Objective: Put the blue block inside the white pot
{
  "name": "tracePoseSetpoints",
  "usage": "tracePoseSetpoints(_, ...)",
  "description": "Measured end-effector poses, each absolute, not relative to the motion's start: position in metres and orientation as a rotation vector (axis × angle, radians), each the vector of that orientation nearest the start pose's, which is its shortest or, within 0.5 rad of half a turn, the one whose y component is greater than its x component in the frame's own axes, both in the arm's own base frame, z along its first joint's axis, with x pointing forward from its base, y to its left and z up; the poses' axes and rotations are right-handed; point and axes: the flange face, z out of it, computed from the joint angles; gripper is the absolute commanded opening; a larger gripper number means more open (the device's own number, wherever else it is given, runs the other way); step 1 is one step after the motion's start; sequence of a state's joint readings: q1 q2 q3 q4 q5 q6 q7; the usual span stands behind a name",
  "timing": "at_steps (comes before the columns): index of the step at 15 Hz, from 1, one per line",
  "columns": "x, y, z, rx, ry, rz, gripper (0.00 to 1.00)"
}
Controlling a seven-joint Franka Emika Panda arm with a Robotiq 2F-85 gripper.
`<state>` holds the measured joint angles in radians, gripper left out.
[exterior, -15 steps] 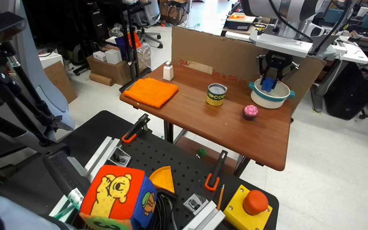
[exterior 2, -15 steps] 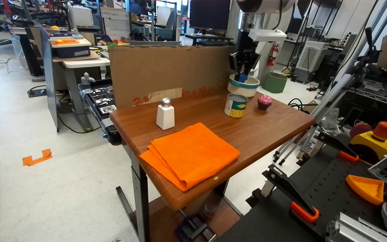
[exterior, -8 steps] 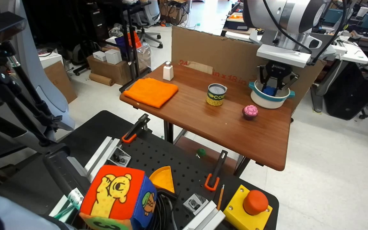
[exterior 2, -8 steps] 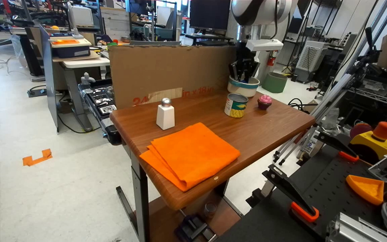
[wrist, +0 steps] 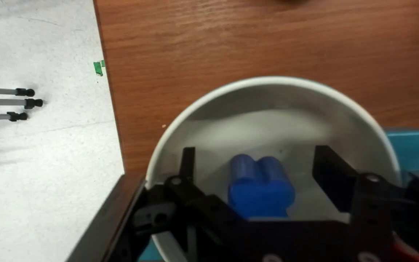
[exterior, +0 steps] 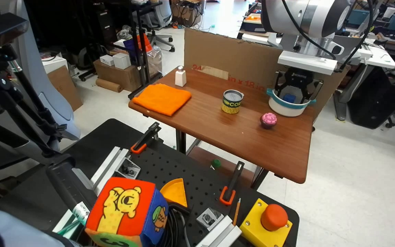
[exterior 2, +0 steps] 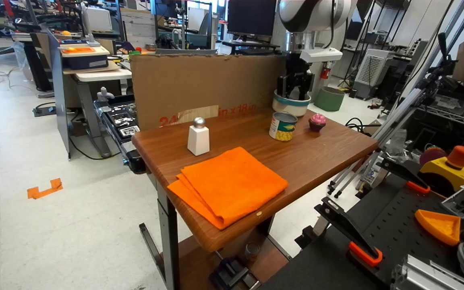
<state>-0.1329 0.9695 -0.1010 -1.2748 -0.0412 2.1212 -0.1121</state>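
The blue block point(wrist: 262, 194) sits inside the white pot point(exterior: 286, 110), at the far right of the table point(exterior: 269, 151) in an exterior view; our gripper point(wrist: 256, 162) stands with jaws spread, gaps showing left and right of the block in the wrist view. To leave cleanly, we judge, we should lift straight up, slowly, brushing neither block nor pot

In both exterior views the Franka Panda arm point(exterior: 304, 16) hangs at the upper right, its wrist point(exterior: 315, 45) above a black Robotiq gripper point(exterior: 290, 96) that points down. In the wrist view the two fingers point(wrist: 328, 169) stand well apart in the frame's lower half, left and right of centre.
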Motion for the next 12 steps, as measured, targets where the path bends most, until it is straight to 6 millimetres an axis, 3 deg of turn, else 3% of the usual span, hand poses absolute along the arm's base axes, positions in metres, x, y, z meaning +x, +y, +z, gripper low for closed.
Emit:
tracePoseSetpoints(3, 0.702, -0.159, 0.171, -3.233, -0.066, 0.167, 1.00)
tracePoseSetpoints(6, 0.685, -0.168, 0.201, -3.231, -0.187, 0.059, 1.00)
tracePoseSetpoints(12, 0.631, -0.190, 0.245, -3.193, -0.309, 0.014, 1.00)
